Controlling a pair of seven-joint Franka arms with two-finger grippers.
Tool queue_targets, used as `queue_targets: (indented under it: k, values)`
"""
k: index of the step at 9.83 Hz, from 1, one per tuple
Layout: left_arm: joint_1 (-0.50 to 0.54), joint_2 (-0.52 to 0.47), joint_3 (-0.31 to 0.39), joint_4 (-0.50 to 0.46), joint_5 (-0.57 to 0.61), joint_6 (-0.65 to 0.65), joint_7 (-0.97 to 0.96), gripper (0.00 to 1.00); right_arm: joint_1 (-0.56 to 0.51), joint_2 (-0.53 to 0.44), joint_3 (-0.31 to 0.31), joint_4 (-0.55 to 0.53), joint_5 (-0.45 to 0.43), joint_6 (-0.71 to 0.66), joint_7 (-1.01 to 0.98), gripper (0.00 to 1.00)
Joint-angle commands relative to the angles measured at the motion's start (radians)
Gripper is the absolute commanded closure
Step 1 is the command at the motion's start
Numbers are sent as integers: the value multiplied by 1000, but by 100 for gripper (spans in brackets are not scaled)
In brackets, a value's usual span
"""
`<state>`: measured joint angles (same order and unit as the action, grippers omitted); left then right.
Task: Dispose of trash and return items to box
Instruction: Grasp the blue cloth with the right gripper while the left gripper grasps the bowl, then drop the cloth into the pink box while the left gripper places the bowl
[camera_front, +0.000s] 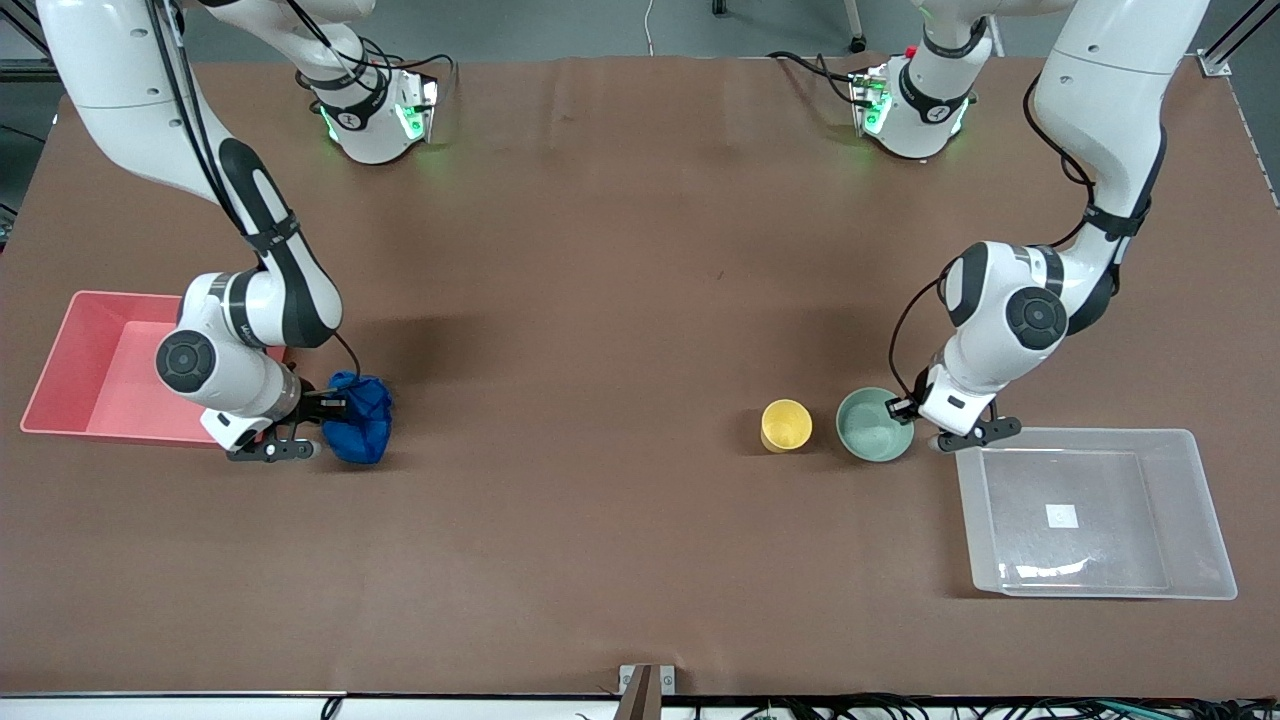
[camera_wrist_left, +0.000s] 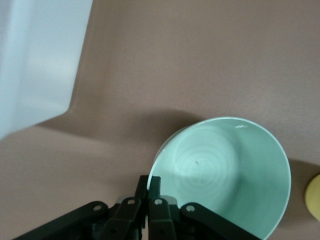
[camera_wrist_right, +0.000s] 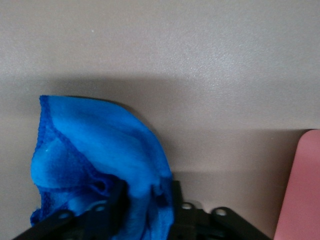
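The right gripper is closing on the crumpled deep blue cloth wad, its black fingers buried in the folds, the wad low at the brown paper-covered table just beside the pink opaque rectangular bin, which sits toward the right arm's end. The left gripper pinches the rim of the pale mint-green round bowl, its two fingers closed with the thin wall between them, one inside and one outside; the bowl is mouth up. Just beside this gripper, nearer the front camera, lies the large clear plastic tub with rounded corners and a small white square sticker, its long axis running along the table's length. On the bowl's other flank stands the small round yellow cup, upright, close to the bowl but not touching it. Nothing lies between the bowl and the tub, or between the wad and the bin
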<state>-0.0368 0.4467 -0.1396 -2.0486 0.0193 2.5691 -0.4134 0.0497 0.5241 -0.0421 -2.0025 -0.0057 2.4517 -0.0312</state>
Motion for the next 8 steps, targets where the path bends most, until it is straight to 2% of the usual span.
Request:
queue_targets:
  k: [1, 2, 4, 5, 8]
  values:
    - [11, -25, 2, 164, 16, -236, 2, 100, 4, -7, 2, -9, 12, -2, 4, 93]
    - [12, -16, 3, 291, 17, -360, 5, 100, 2, -10, 2, -10, 10, -8, 7, 93]
    - [41, 22, 24, 451, 74, -432, 60, 100, -2, -68, 1, 2, 10, -100, 7, 93]
    - [82, 52, 23, 488, 143, -432, 132, 100, -7, -113, -1, 25, 10, -168, 7, 93]
    - [208, 156, 23, 580, 156, -426, 380, 100, -36, -223, -4, 128, 9, -394, 5, 93]
